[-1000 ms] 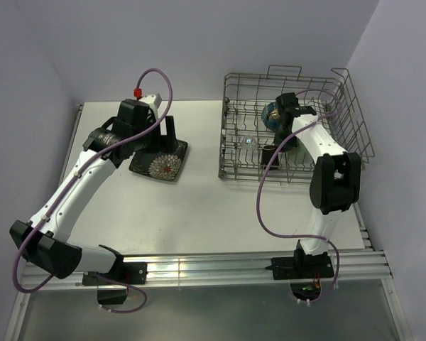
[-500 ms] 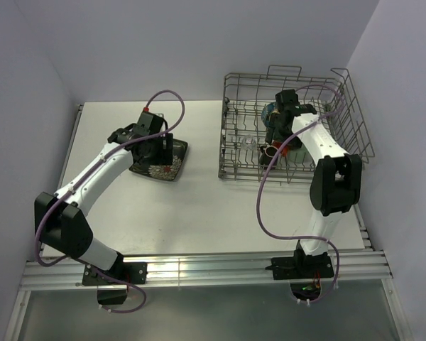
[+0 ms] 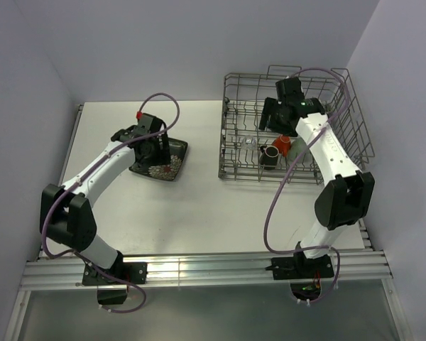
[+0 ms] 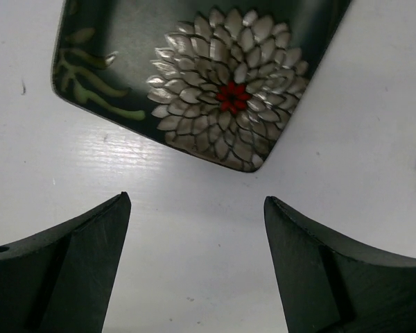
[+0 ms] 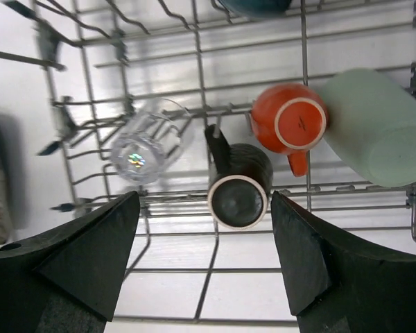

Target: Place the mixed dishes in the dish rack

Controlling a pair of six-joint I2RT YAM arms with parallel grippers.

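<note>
- Rack contents, right wrist view: the dish rack holds five dishes: small clear glass, dark brown mug, small orange mug, pale green cup, and a sliver of the dark-blue bowl cut off at 12 o'clock.
- Layout: the small orange mug sits at 1 o'clock of the dark brown mug, just beside it, with its base showing. The small clear glass is at 10 o'clock, apart. The pale green cup lies at 3 o'clock of the small orange mug.
- Outstanding: the dark square plate lies flat on the tabletop, at 9 o'clock of the dish rack in the top view and well apart from it.
- Left gripper: jaws spread wide and empty, above the tabletop just off the plate's flowered corner. No contact is visible.
- Right gripper: jaws spread with nothing between them, above the dish rack over the dark brown mug.
- Judgement: five of six dishes are loaded and only the plate is left.
- The plate would have to be picked up by an edge and stood between the tines. Lying flat, it looks awkward to get a finger under.
</note>
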